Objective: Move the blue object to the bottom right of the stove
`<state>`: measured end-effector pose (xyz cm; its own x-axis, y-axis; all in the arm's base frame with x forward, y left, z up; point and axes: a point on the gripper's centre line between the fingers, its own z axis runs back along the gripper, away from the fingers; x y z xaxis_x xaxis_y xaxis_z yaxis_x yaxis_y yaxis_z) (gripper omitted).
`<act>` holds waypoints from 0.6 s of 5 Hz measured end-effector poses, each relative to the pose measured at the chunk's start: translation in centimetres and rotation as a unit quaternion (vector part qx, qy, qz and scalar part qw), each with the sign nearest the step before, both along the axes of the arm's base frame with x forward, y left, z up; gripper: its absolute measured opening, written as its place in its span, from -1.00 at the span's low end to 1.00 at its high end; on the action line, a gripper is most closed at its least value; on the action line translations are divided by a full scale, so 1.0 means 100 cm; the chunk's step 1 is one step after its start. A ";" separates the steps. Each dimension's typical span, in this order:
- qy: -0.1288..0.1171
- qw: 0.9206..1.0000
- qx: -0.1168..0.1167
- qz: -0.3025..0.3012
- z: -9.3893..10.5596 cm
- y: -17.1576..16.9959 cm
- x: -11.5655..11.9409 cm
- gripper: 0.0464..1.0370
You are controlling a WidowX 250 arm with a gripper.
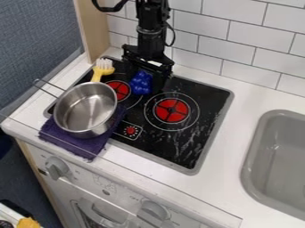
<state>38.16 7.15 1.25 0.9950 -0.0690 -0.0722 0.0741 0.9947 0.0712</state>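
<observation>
In the camera view, a glossy black stove (208,118) with a thin grey rim is set into the smooth white desk (235,178). The blue object (141,83), a lumpy thing of rounded bulges, is seen in the left half of the stove, towards its far edge, just beside the small round red burner (121,91). The black, angular gripper (143,84) is seen directly over it, hanging down near the stove's far edge; the jaws are parted, but whether the blue object is held by them cannot be told. The larger red burner (171,110) is ringed by thin pale circles, and whitish streaks are spread over the glassy surface towards the near right corner. The near left corner is covered by a soft purple cloth (89,146), on which a round, shiny metal pot (86,109) with a thin wire handle is rested. Behind the pot, a yellow brush (105,67) with pale bristles is seen. A grey, round-cornered sink (262,122) is sunk into the desk's right side, and the desk is backed by glossy white tiles (250,49).
</observation>
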 end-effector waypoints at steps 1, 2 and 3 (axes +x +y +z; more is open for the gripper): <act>-0.009 1.000 0.002 -0.007 0.000 -0.002 -0.002 0.51; -0.025 1.000 -0.012 -0.005 0.007 -0.007 0.000 0.51; -0.093 0.995 -0.026 0.008 0.050 -0.006 0.004 0.51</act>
<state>38.55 6.57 6.25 0.9920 -0.0510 0.1157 0.0479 0.9984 0.0295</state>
